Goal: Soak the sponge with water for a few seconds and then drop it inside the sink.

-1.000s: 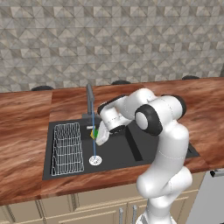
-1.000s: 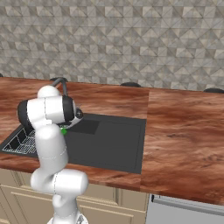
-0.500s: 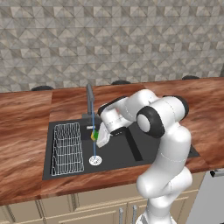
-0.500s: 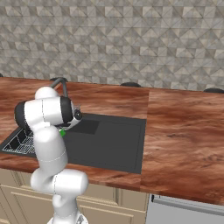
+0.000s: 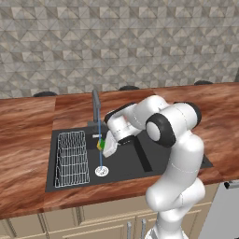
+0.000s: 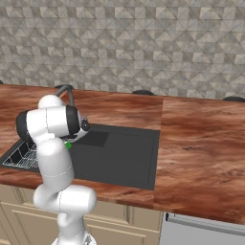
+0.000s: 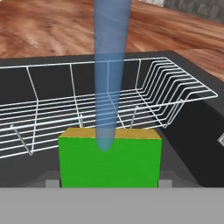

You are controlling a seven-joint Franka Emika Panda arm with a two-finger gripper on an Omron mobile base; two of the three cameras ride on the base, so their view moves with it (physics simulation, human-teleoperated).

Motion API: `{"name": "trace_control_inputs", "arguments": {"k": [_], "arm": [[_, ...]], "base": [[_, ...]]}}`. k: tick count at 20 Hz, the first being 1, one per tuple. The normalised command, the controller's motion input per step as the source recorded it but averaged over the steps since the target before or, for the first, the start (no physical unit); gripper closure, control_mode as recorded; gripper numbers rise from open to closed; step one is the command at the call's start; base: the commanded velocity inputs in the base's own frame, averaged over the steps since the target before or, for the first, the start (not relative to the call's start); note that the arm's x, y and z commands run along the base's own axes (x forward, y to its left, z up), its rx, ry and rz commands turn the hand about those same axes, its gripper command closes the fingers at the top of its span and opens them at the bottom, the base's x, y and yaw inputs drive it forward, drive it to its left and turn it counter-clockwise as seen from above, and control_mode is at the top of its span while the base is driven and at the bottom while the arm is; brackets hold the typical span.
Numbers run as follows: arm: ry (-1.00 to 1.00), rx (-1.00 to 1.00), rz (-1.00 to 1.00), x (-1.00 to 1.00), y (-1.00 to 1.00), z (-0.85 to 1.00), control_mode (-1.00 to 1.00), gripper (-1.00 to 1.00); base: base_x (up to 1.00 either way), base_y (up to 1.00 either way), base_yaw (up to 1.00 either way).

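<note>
Gripper [image 5: 103, 145] clamps the sponge [image 7: 109, 159] under the water [image 7: 109, 78] at frame centre, above the sink [image 5: 126, 163], whose left half holds a white wire rack [image 5: 72, 158].

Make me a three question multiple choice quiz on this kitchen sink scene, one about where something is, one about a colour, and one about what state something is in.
1. Where is the wire rack?
A. Inside the sink, at its left end
B. On the counter right of the sink
C. Hanging on the wall

2. What colour is the sponge on its large face?
A. Blue
B. Green
C. Red

3. What is the water doing?
A. Turned off
B. Running down onto the sponge
C. Filling the basin to the brim

Answers:
1 A, the left base view shows the rack sitting in the black basin's left end.
2 B, green with a yellow layer on the top edge.
3 B, the hand view shows the stream meeting the sponge held in the gripper.
</note>
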Motion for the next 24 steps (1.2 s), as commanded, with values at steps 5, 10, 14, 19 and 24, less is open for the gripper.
{"name": "trace_control_inputs", "arguments": {"k": [5, 10, 14, 19, 24], "arm": [[0.0, 0.0, 0.0, 0.0, 0.0, 0.0, -1.0, 1.0], [0.11, -0.05, -0.03, 0.0, 0.0, 0.24, -1.0, 1.0], [0.14, -0.06, -0.1, -0.06, -0.19, 0.49, -1.0, 1.0], [0.1, -0.02, -0.09, -0.02, -0.21, 0.42, -1.0, 1.0], [0.06, 0.0, -0.06, -0.04, -0.14, 0.13, -1.0, 1.0]], "base": [[0.0, 0.0, 0.0], [0.0, 0.0, 0.0], [0.0, 0.0, 0.0], [0.0, 0.0, 0.0], [0.0, 0.0, 0.0]]}}
